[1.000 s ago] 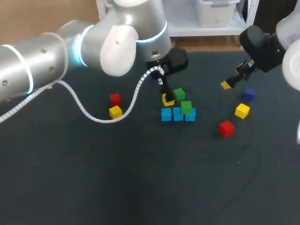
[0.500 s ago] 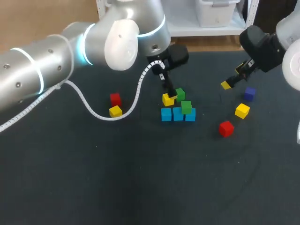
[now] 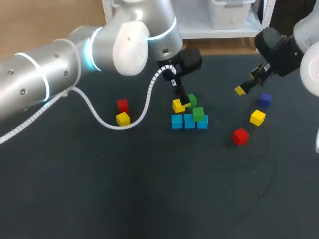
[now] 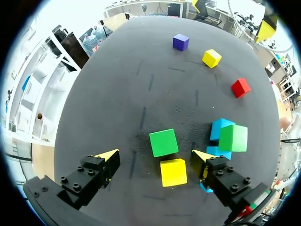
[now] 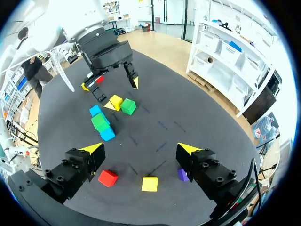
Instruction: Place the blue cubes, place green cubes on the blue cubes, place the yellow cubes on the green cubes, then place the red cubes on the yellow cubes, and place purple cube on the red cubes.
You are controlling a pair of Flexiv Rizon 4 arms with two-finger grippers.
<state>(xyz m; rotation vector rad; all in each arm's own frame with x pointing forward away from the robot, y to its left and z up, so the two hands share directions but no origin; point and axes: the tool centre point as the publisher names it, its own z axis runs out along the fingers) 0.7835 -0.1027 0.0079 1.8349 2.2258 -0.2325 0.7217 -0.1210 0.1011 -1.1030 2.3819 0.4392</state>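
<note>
Three blue cubes (image 3: 189, 121) form a row mid-table, and a green cube (image 3: 198, 114) sits across the middle and right-hand ones. Just behind the row, a second green cube (image 3: 192, 100) and a yellow cube (image 3: 178, 105) lie side by side. My left gripper (image 3: 182, 97) hangs open right above these two; in its wrist view the gripper (image 4: 154, 157) has the green cube (image 4: 163, 142) and yellow cube (image 4: 173, 172) between its fingers, untouched. My right gripper (image 3: 248, 82) is open and empty, raised at the right. Near it lie a purple cube (image 3: 265, 99), a yellow cube (image 3: 257, 117) and a red cube (image 3: 240, 136).
A red cube (image 3: 122, 105) and a yellow cube (image 3: 122, 118) lie left of the stack, under the left arm's white cable (image 3: 107, 124). The dark table (image 3: 149, 189) stretches towards the front.
My left gripper has moved a little sideways over the yellow cube, which now shows more fully. The right arm and the cubes have stayed put.
</note>
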